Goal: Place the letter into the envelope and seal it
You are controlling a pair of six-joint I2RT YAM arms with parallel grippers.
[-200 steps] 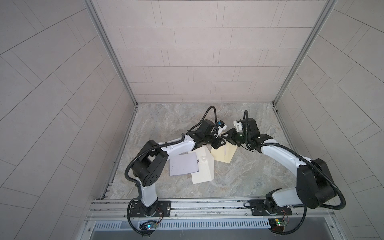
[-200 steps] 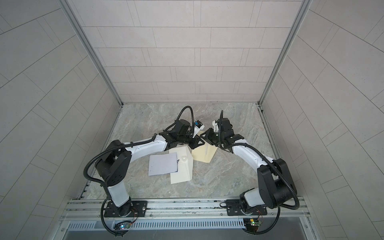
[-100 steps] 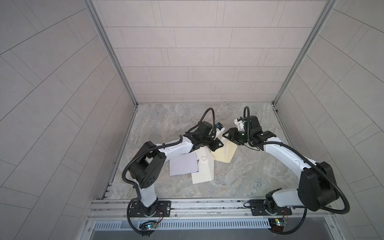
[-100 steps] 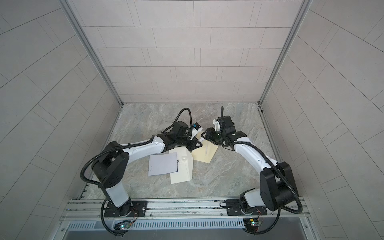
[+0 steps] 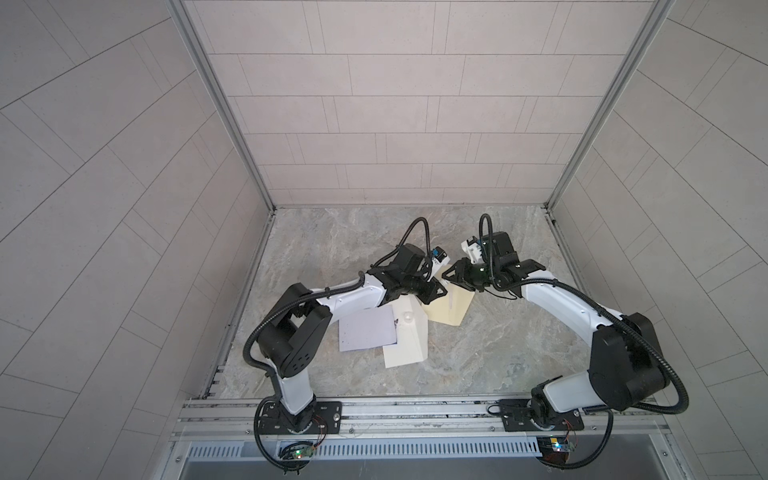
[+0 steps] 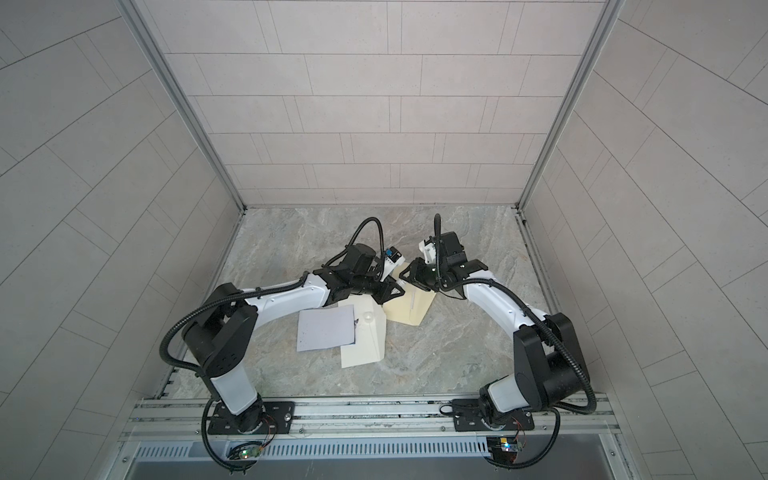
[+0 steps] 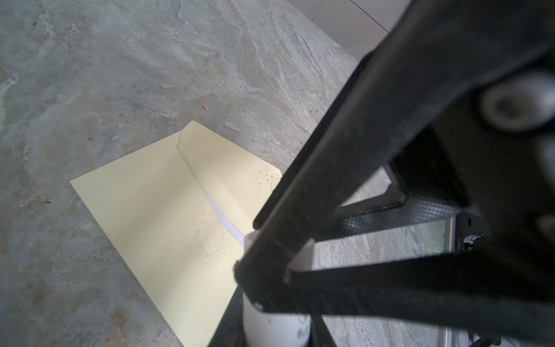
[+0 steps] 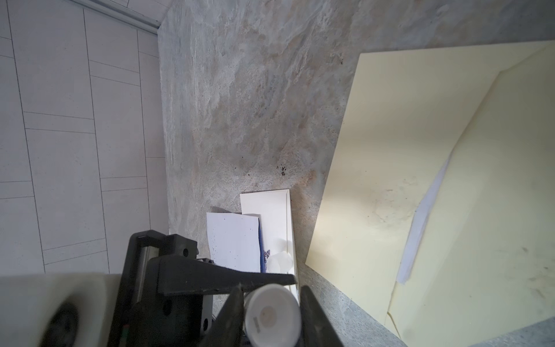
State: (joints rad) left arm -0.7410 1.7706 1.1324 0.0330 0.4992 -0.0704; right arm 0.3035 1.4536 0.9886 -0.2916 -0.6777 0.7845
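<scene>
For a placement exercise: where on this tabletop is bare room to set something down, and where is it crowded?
Bare marble runs along the back wall, right of the yellow envelope up to the right arm, and between the white envelope and the rail. The centre is crowded: letter, both envelopes, left pincer and right pincer.
</scene>
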